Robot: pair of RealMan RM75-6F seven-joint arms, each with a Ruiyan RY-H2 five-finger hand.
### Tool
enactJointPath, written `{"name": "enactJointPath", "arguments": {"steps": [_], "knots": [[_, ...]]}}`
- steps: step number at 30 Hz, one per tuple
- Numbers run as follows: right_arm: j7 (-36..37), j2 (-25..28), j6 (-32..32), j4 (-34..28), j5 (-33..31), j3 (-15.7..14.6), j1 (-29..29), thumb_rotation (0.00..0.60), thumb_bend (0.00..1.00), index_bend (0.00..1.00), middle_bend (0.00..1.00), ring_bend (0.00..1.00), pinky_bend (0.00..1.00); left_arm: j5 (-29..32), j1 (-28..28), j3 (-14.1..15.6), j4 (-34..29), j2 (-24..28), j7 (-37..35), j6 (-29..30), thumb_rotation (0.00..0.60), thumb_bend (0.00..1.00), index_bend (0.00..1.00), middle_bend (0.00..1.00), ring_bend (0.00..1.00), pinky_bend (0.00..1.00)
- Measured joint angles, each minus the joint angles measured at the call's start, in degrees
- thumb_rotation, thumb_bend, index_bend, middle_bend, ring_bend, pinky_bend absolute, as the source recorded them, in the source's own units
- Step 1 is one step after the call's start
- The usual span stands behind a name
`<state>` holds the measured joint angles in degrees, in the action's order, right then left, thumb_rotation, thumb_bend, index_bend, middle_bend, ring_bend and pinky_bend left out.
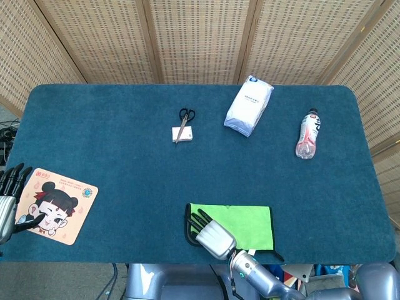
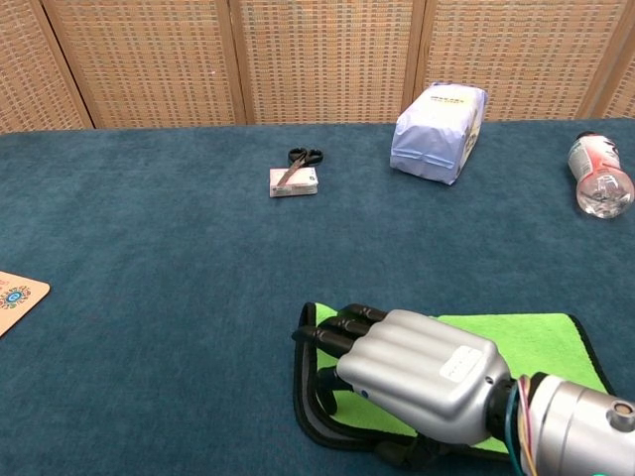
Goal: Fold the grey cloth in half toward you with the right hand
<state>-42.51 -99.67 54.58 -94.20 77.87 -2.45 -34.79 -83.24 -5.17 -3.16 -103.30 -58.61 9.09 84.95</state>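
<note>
The cloth (image 1: pixel 247 225) lies flat near the table's front edge; its upper face is bright green with a dark border, and two dark edges show stacked at its left side (image 2: pixel 304 397). My right hand (image 1: pixel 212 234) rests low over the cloth's left part (image 2: pixel 526 342), fingers stretched out side by side toward the far-left corner, and it holds nothing that I can see. In the chest view the right hand (image 2: pixel 417 387) hides the cloth's near-left area. My left hand (image 1: pixel 7 200) is at the table's left edge, fingers spread, beside a cartoon mat (image 1: pixel 56 205).
Black scissors (image 1: pixel 185 119) lie on a small white box (image 1: pixel 182 134) at the table's centre back. A white bag (image 1: pixel 249 105) and a lying bottle (image 1: pixel 307 134) are at the back right. The cartoon mat's corner (image 2: pixel 15 297) shows at the left.
</note>
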Motion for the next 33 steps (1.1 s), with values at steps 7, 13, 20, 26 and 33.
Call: {"name": "enactJointPath", "arguments": {"steps": [7, 13, 20, 26, 33], "knots": [[-0.2, -0.4, 0.2, 1.1, 0.1, -0.1, -0.1, 0.6, 0.37, 0.42, 0.0, 0.0, 0.0, 0.1, 0.0, 0.0, 0.0, 0.1, -0.2, -0.1, 0.6, 0.15, 0.0, 0.0, 0.0, 0.0], [-0.2, -0.6, 0.4, 1.5, 0.1, -0.2, -0.1, 0.6, 0.42, 0.46, 0.0, 0.0, 0.0, 0.1, 0.0, 0.0, 0.0, 0.0, -0.1, -0.1, 0.6, 0.15, 0.0, 0.0, 0.0, 0.0], [-0.2, -0.6, 0.5, 1.7, 0.4, -0.5, 0.0, 0.6, 0.52, 0.48, 0.0, 0.0, 0.0, 0.1, -0.1, 0.0, 0.0, 0.0, 0.1, -0.1, 0.6, 0.15, 0.0, 0.0, 0.0, 0.0], [0.4, -0.4, 0.6, 1.6, 0.8, -0.7, 0.0, 0.6, 0.52, 0.51, 0.0, 0.0, 0.0, 0.2, -0.1, 0.0, 0.0, -0.1, 0.2, -0.2, 0.6, 0.15, 0.0, 0.0, 0.0, 0.0], [2.3, -0.2, 0.5, 1.3, 2.2, -0.9, -0.2, 0.6, 0.52, 0.53, 0.0, 0.0, 0.0, 0.2, -0.1, 0.1, 0.0, -0.1, 0.3, -0.2, 0.6, 0.15, 0.0, 0.0, 0.0, 0.0]]}}
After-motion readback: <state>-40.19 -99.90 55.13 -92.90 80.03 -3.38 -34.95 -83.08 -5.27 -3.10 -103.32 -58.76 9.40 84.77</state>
